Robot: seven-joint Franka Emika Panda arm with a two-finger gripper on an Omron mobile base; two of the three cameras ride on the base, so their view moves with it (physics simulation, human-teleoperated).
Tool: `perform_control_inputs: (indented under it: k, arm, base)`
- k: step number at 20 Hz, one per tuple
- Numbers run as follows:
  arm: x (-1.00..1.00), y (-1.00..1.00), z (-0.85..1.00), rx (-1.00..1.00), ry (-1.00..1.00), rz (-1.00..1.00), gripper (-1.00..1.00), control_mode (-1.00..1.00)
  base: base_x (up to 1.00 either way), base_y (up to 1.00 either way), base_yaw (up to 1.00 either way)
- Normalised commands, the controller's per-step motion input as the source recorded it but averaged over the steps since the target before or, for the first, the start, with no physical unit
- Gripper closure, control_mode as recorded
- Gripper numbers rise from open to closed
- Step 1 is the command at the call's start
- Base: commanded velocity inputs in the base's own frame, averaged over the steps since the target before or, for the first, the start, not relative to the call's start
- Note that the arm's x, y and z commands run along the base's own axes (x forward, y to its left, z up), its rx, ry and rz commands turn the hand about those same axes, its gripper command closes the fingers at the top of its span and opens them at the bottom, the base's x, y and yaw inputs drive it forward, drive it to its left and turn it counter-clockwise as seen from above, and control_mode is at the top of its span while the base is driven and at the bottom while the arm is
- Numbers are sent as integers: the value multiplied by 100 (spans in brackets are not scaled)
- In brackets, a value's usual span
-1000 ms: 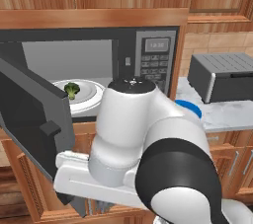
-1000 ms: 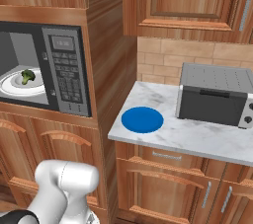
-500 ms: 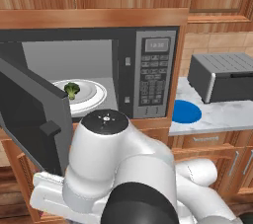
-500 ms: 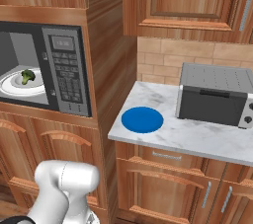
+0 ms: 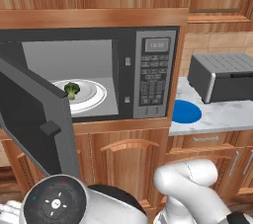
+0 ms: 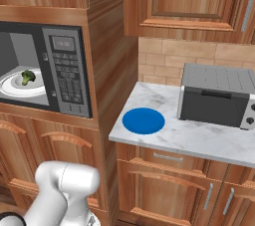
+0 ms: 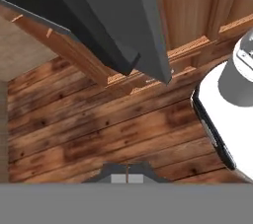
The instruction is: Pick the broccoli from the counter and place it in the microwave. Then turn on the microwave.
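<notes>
The broccoli rests on a white round plate inside the microwave. The microwave's dark door hangs open toward the left. The hand view looks down at the floor, with that door at the top of the picture. My gripper is low, in front of the door and above the wooden floor. Its fingertips are pressed together, shut and holding nothing. The marbled counter lies to the right of the microwave.
A grey toaster oven and a flat blue disc sit on the counter. Wooden cabinet fronts run below the microwave. Plank flooring lies under the hand.
My arm has sunk from mid-picture to the bottom of the left base view, uncovering the microwave front. The broccoli, plate and door have not moved.
</notes>
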Motion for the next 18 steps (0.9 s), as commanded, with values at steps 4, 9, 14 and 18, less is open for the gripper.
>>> perform_control_inputs:
  k: [4, 9, 14, 18]
  arm:
    - [16, 30, -1, -15, -39, -15, 100, -100]
    - [29, 22, 0, -21, -43, -19, 100, -100]
    - [40, 16, 0, -23, -45, -19, 100, -100]
    - [38, 16, -1, -23, -42, -19, 100, -100]
  base:
    - [0, 0, 0]
    - [0, 0, 0]
    - [0, 0, 0]
    - [0, 0, 0]
